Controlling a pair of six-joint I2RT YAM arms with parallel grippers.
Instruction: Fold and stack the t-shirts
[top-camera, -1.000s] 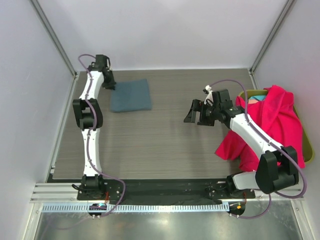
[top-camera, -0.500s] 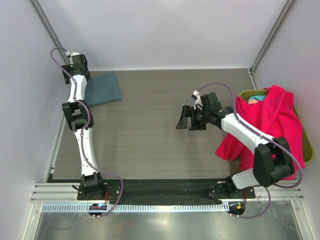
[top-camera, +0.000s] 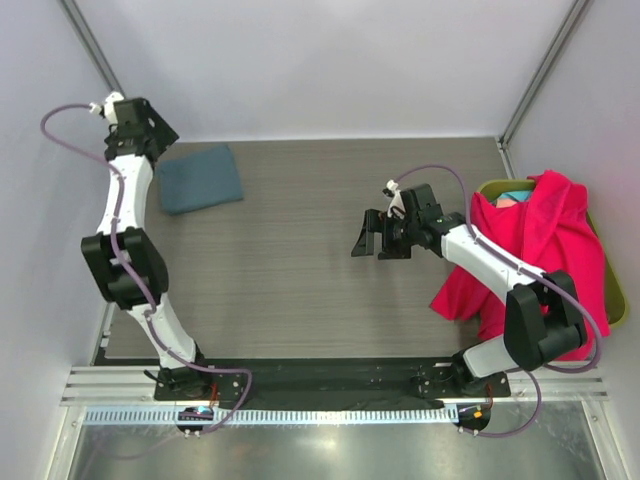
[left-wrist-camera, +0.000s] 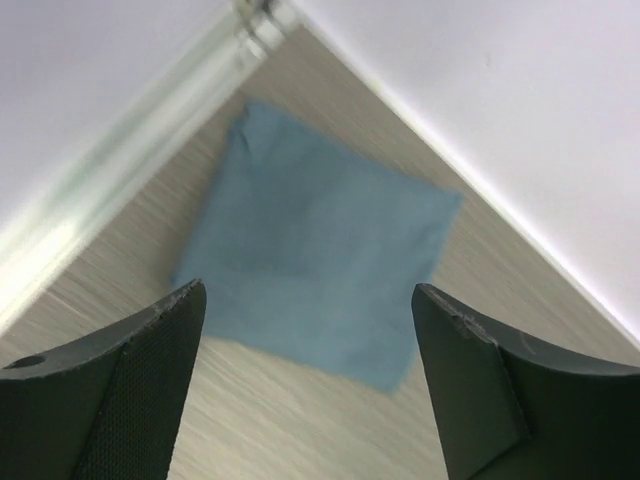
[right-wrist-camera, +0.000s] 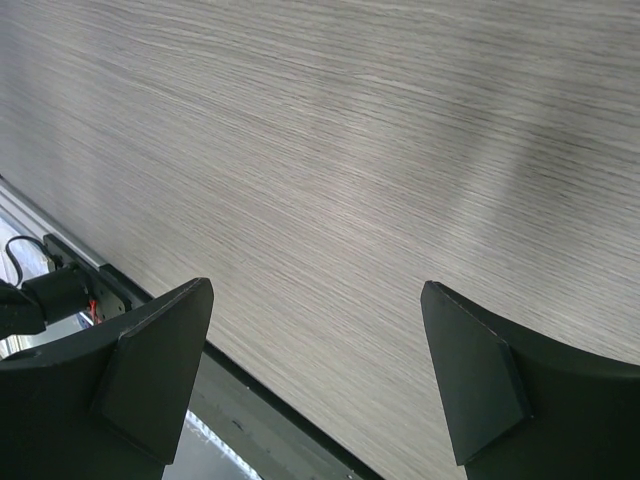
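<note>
A folded slate grey-blue t-shirt (top-camera: 200, 178) lies flat in the table's far left corner; the left wrist view shows the folded grey-blue t-shirt (left-wrist-camera: 320, 270) as a neat square below. My left gripper (top-camera: 150, 128) hangs open above that corner, lifted off the cloth and holding nothing. A bright pink-red t-shirt (top-camera: 535, 250) drapes over the olive-green bin (top-camera: 612, 290) at the right and spills onto the table. Teal and pale pink cloth (top-camera: 512, 197) peeks from the bin. My right gripper (top-camera: 366, 238) hovers open over bare table near the middle, empty.
White walls close in the table on the left, back and right. The black rail (top-camera: 330, 375) with the arm bases runs along the near edge, also seen in the right wrist view as a dark strip (right-wrist-camera: 260, 400).
The left gripper dragged the folded grey-blue t-shirt into the far left corner, opened and rose away from it. The right gripper shifted slightly left, then held still.
</note>
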